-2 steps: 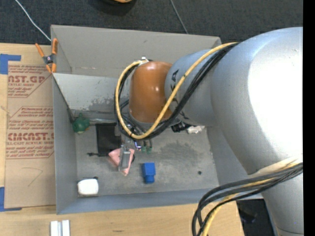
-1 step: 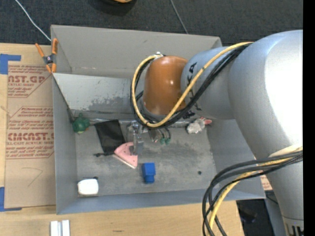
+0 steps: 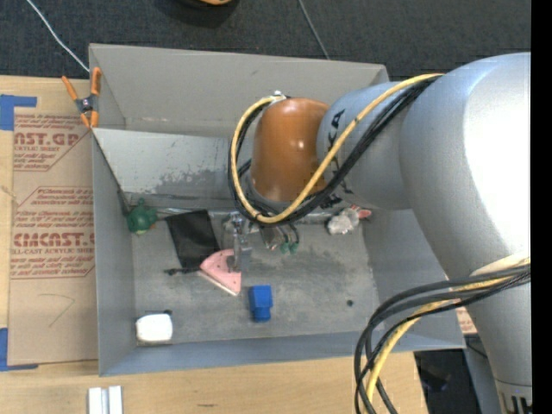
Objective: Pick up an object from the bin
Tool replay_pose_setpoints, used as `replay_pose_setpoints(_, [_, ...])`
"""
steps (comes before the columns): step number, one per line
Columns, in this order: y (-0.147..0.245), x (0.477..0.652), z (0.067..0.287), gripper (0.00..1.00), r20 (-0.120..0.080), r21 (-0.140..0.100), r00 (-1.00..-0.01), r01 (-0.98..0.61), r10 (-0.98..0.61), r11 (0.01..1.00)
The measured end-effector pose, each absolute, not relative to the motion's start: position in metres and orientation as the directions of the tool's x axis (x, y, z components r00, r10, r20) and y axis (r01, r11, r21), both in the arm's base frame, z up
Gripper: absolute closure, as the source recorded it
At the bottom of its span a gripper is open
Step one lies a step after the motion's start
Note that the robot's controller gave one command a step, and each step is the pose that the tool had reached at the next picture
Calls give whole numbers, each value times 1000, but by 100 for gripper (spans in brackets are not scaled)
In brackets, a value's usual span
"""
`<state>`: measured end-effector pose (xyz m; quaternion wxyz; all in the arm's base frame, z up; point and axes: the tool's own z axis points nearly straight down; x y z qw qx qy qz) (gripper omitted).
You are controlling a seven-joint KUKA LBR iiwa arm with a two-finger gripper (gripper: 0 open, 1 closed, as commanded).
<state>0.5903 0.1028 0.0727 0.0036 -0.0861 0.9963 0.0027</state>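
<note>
Scanning from the left wall of the bin (image 3: 108,257), you found a small green lump (image 3: 140,220) in the far left corner of the floor. A white oblong block (image 3: 154,327) lay well apart from it in the near left corner. Next to the right lay a flat black piece (image 3: 191,234), tilted, with one corner reaching toward a flat pink wedge (image 3: 221,272).

The pink wedge was the thing nearest the tool. It lay on the floor left of centre, between the black piece and a small blue block (image 3: 260,302) that sat nearer the front wall.

The gripper (image 3: 238,253) pointed down at the wedge's far right edge, just beside the black piece. You could not tell whether the tool was spread or pressed together, nor whether it touched the wedge. Nothing was seen pinched in it.

Above the tool you saw the orange wrist cover (image 3: 289,153) ringed by yellow and black cables. To its right, a small white-and-red item (image 3: 343,222) lay near the back wall, partly under the grey arm (image 3: 448,145).
</note>
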Motion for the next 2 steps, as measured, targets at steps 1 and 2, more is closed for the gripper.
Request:
replay_pose_setpoints(1, [107, 575, 166, 100, -5, 3, -952, -305, -305, 952])
replay_pose_setpoints(2, [94, 555, 214, 100, -9, 7, -1000, 20, 20, 1000])
